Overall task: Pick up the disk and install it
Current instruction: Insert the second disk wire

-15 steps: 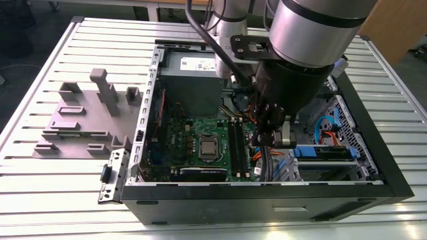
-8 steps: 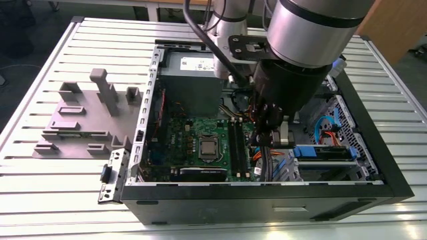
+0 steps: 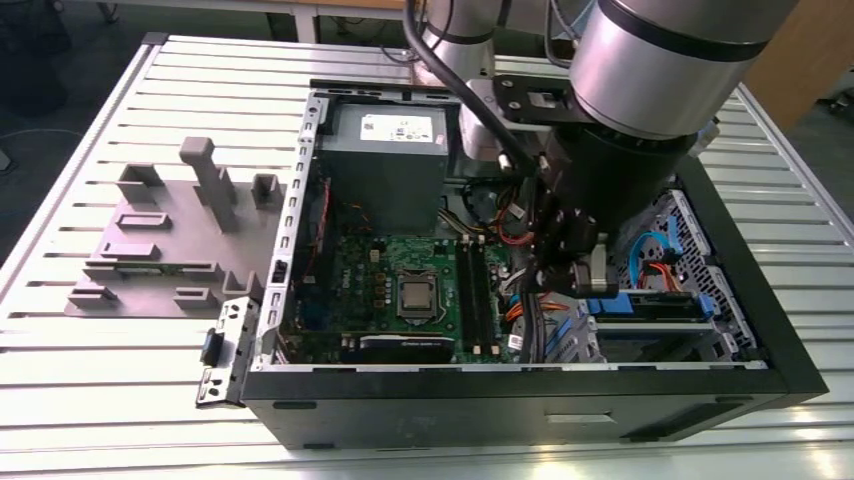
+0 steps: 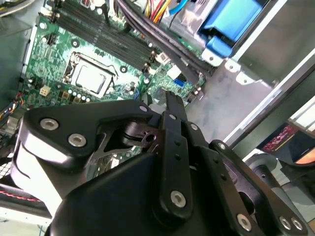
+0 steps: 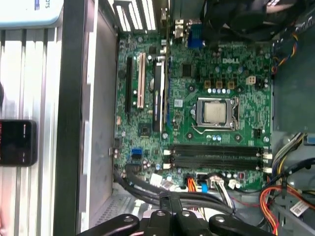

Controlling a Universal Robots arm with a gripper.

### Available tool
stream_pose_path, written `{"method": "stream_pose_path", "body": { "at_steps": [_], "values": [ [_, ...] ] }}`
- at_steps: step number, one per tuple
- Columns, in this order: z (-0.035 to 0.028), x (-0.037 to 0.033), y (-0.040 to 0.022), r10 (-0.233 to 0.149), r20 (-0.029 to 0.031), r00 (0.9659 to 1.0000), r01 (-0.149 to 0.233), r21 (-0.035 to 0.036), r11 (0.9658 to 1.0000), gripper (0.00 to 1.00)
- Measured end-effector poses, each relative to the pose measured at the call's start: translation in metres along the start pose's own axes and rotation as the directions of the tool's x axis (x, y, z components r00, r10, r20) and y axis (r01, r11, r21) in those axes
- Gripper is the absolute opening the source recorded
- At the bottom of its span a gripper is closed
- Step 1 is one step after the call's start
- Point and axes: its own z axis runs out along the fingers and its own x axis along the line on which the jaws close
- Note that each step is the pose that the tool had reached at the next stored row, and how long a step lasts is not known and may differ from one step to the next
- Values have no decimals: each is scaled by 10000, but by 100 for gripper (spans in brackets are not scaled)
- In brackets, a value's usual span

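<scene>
Disk [image 3: 650, 306]: its blue-framed edge lies level in the drive cage [image 3: 697, 232], at the exterior view's right end of the computer case [image 3: 534, 400]. It looks seated. The case lies on its side with the open face up, probably so the bay can be reached from above. The gripper [image 3: 583, 277] hangs just beside the disk, on the motherboard [image 3: 400, 270] side. In the second wrist view the jaws are clenched on nothing, and the disk's blue frame sits beyond the tips, apart from them.
</scene>
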Motion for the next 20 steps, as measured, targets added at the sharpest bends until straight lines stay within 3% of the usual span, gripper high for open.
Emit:
{"method": "stream_pose_path", "body": {
  "at_steps": [2, 4, 5, 20],
  "values": [
    [1, 0, -4, 2, 0, 10000, -2, -1, 10000, 11],
    [4, -1, 68, 1, 2, 10000, -1, 3, 10000, 11],
    [3, 0, 74, 2, 1, 10000, -2, 4, 10000, 11],
    [3, -1, 79, 1, 1, 10000, -1, 4, 10000, 11]
  ]
}}
